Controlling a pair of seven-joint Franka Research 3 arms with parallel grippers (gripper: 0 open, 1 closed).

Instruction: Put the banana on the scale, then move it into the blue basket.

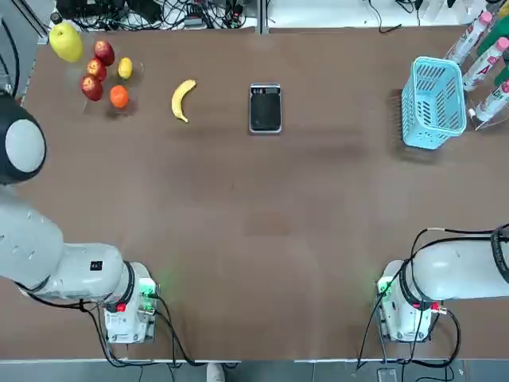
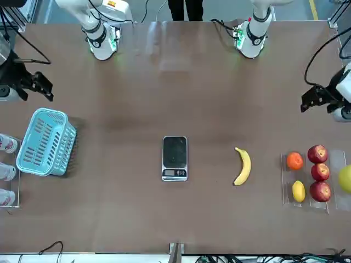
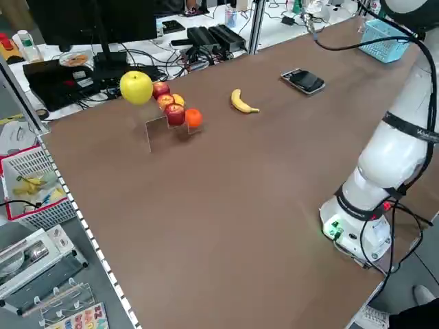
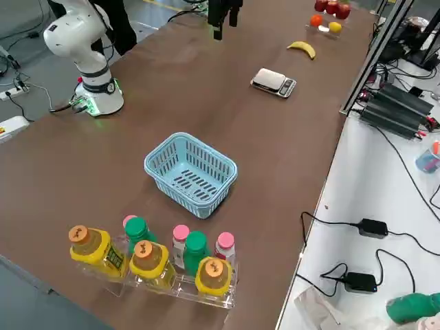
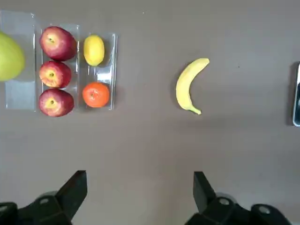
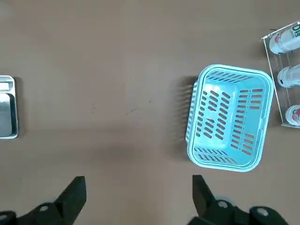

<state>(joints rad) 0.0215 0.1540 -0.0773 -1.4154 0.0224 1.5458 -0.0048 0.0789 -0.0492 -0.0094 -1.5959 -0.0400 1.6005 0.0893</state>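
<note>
A: We are looking at the left gripper (image 5: 136, 197) first. Its fingers are standing wide apart with nothing between them, hovering high over bare brown table (image 1: 254, 239). The banana (image 5: 189, 85) is lying ahead of it, a little toward the scale side, flat on the table and touching nothing.

B: We are seeing the same on the right gripper (image 6: 136, 197): spread wide, holding nothing. The blue basket (image 6: 229, 122) is sitting ahead of it and off to the outer side, upright and empty. The scale (image 1: 265, 107) is lying between the two grippers' fields, well ahead of both; each wrist view is cutting it off at the frame edge, so we are only catching a sliver there.

A: What are we failing to make out?

B: In the overhead view both grippers are hiding under their own arms. The scale's small display (image 2: 175, 173) is showing in the front view, but we cannot read anything on it. The bottles (image 4: 148, 258) in the clear rack beyond the basket are carrying labels, yet no lettering is coming through legibly.

A: The clear fruit tray (image 5: 108, 75) beyond the banana, on the left gripper's outer side, is holding three red apples (image 5: 55, 74), a lemon (image 5: 93, 50) and an orange (image 5: 95, 94); a big yellow-green fruit (image 5: 9, 56) is being cut off at the frame edge.

B: Around the table we are seeing cables, power bricks and a dark monitor along the far edge.
</note>
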